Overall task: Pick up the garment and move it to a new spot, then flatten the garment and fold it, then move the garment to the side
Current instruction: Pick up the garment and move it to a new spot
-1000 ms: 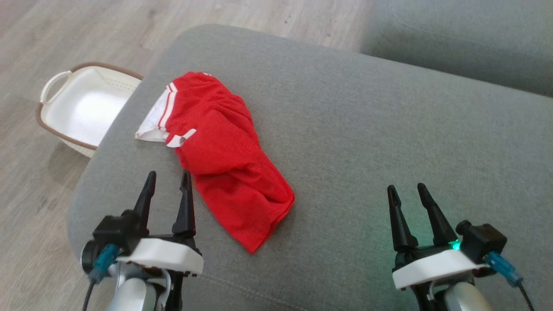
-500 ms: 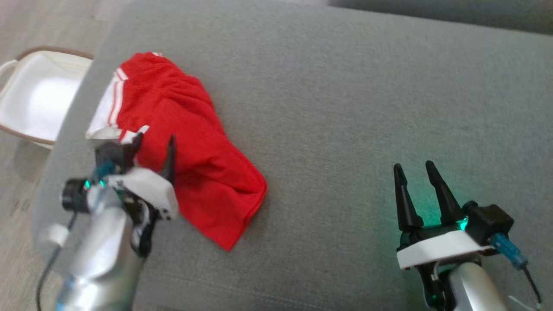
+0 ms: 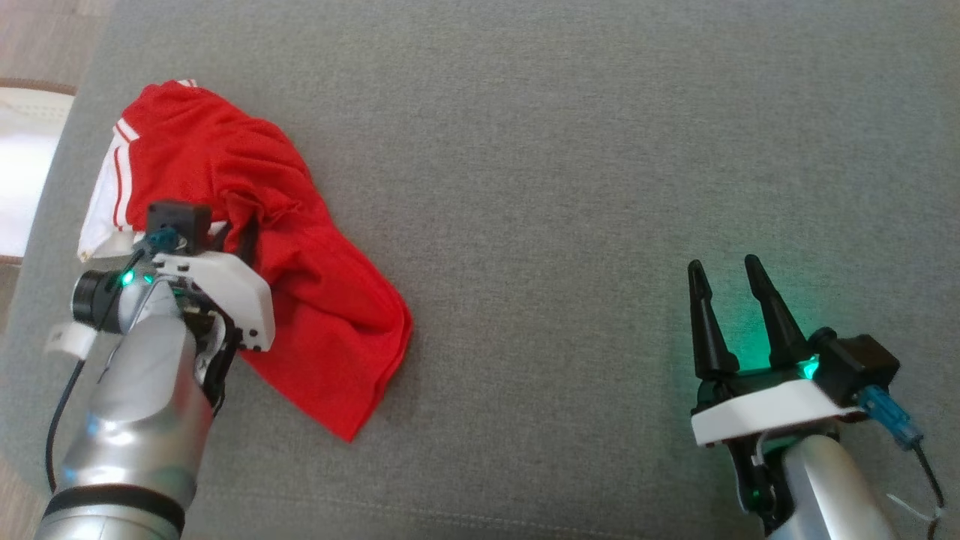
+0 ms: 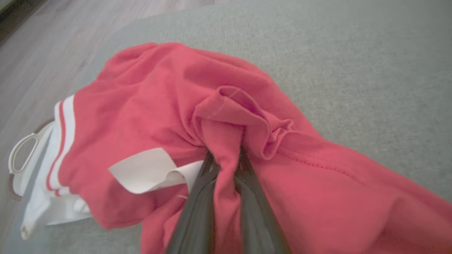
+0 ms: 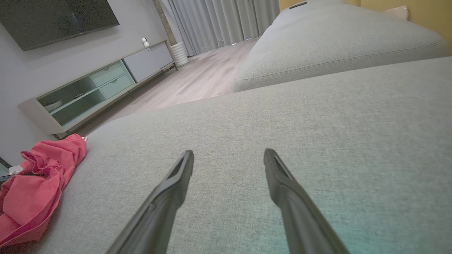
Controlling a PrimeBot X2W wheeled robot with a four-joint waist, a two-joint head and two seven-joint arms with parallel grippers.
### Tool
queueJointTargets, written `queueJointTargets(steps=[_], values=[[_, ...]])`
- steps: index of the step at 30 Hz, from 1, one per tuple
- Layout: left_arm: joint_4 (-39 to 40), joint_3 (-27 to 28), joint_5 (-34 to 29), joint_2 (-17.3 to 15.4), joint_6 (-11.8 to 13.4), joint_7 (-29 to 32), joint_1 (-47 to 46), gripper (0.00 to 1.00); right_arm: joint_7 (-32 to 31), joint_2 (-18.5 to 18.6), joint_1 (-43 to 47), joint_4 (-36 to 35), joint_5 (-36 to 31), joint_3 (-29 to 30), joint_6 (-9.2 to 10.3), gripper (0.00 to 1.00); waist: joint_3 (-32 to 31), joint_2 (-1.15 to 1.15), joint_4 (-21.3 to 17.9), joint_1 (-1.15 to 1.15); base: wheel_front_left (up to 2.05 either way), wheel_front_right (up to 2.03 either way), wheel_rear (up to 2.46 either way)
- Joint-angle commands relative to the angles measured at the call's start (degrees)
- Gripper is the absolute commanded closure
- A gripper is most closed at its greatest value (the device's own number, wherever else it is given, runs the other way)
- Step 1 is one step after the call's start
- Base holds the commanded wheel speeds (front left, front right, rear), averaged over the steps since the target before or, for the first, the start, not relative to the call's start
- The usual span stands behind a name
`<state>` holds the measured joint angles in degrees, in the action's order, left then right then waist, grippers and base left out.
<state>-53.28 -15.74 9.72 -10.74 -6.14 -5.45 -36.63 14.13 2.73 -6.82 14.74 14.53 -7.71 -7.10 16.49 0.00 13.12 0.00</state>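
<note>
- left gripper (image 4: 226, 157): jaws clamped on a fold of the garment (image 3: 322, 300); tips buried in cloth.
- garment crumpled at the sofa cushion's (image 3: 570, 187) left end.
- right gripper (image 3: 724, 266): jaws apart, well clear.
- basket (image 3: 22, 165) cut off at edge.

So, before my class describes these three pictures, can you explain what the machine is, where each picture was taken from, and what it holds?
It is a two-armed robot filmed by three cameras. The head camera looks down on a grey sofa cushion, where a crumpled red garment with white trim lies. Each wrist camera looks along its own claw. The left claw is pinched shut on a fold of the garment. The right claw is open and holds nothing, with bare cushion beneath it.
</note>
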Motion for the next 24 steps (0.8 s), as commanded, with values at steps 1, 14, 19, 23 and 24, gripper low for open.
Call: queueJointTargets(steps=[1,14,19,23,24], values=[[1.23,1.47,-0.25,-2.87,-0.29,-2.27,-2.44,1.0,0.42,0.15,-1.91,-1.5,-0.18,-1.49,-0.39,0.0,-0.17,0.0,-0.38,0.0,0.0,0.0,0.0],[16.98,-3.7,-1.69,-1.4,-1.1,-9.5,-4.11,1.0,0.77,0.15,-2.42,0.16,2.11,-2.15,-0.39,0.0,-3.89,0.0,-4.54,0.0,0.0,0.0,0.0],[24.29,-6.65,-1.3,0.74,-1.23,-9.53,-4.41,1.0,0.83,0.15,-2.72,0.44,3.2,-2.74,-0.39,0.0,-4.28,0.0,-7.51,0.0,0.0,0.0,0.0],[27.79,-8.52,-0.78,2.99,-1.26,-9.02,-6.08,1.0,0.85,0.15,-3.14,-0.17,4.04,-3.0,-0.39,0.0,-3.7,0.0,-10.44,0.0,0.0,0.0,0.0],[28.34,-8.86,-0.71,3.49,-1.21,-8.72,-6.66,1.0,0.85,0.15,-3.27,-0.29,4.23,-3.18,-0.39,0.0,-3.46,0.0,-11.27,0.0,0.0,0.0,0.0]])
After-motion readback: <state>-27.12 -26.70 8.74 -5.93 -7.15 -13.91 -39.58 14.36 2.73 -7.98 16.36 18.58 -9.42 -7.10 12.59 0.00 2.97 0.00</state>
